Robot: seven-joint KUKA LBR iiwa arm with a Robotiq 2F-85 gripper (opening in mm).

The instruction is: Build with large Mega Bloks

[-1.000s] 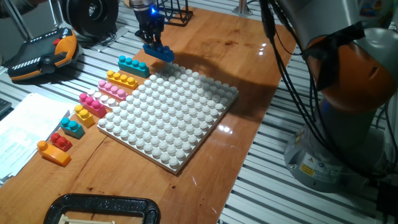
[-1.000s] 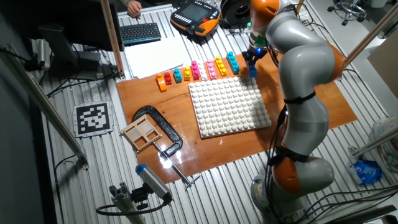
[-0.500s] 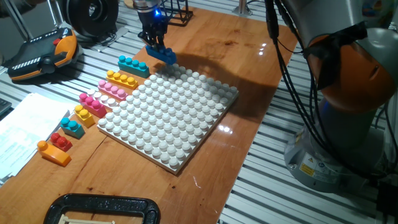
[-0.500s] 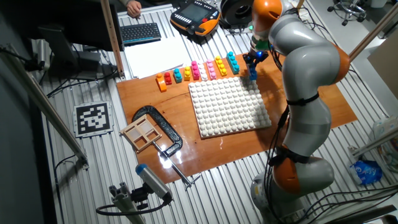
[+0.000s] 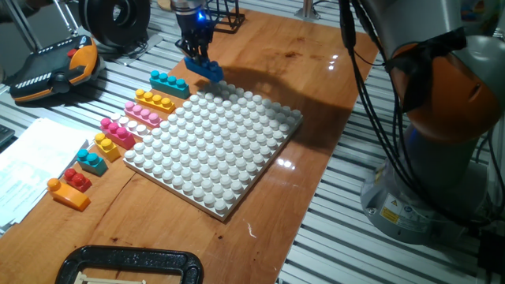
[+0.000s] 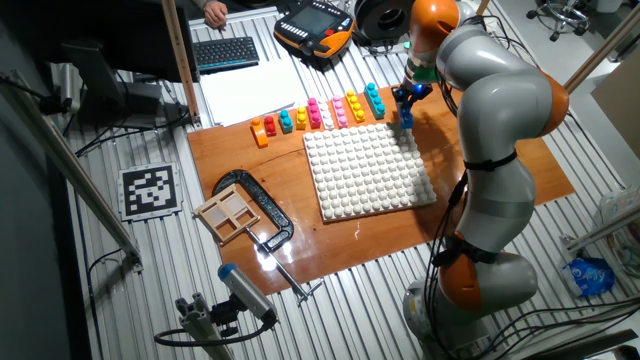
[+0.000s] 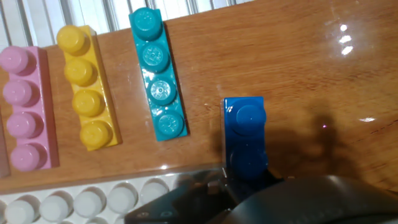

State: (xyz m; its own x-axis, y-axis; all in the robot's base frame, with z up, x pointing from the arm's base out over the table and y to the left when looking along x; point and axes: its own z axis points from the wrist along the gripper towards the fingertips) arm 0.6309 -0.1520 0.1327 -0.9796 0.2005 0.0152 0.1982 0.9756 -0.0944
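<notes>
Step in hand: I read this as the carry stage. My hand (image 5: 198, 59) is clamped on the dark blue brick (image 5: 203, 69) and holds it off the desk (image 5: 316, 102), just past the far corner of the white baseplate (image 5: 213, 146).
Hand state: closed on the dark blue brick; in the hand view the brick (image 7: 245, 140) runs out from between the fingers, with one stud clear and the others partly hidden.
Brick attitude: in one fixed view it hangs about level, in line with the bricks on the desk. I judge it needs no levelling before it can seat.
Other bricks: the teal brick (image 7: 157, 73), yellow brick (image 7: 86, 87) and pink brick (image 7: 25, 109) lie in a row on the desk beside the baseplate edge, none touching. Further down the row lie the magenta brick (image 5: 116, 131), a small yellow-and-teal pair (image 5: 96, 155), a red brick (image 5: 76, 179) and an orange brick (image 5: 67, 196).
Progress: early, by my judgement. No brick sits on the baseplate studs.
Next move calls for: bringing the brick over the baseplate, squaring it to the stud rows, then pressing straight down. Misaligned studs would jam it.
Writing: none readable. The marker square (image 6: 150, 189) on the slatted metal bench top carries a black-and-white pattern, no text. A label low on the robot base (image 5: 392, 211) is too small to make out.
</notes>
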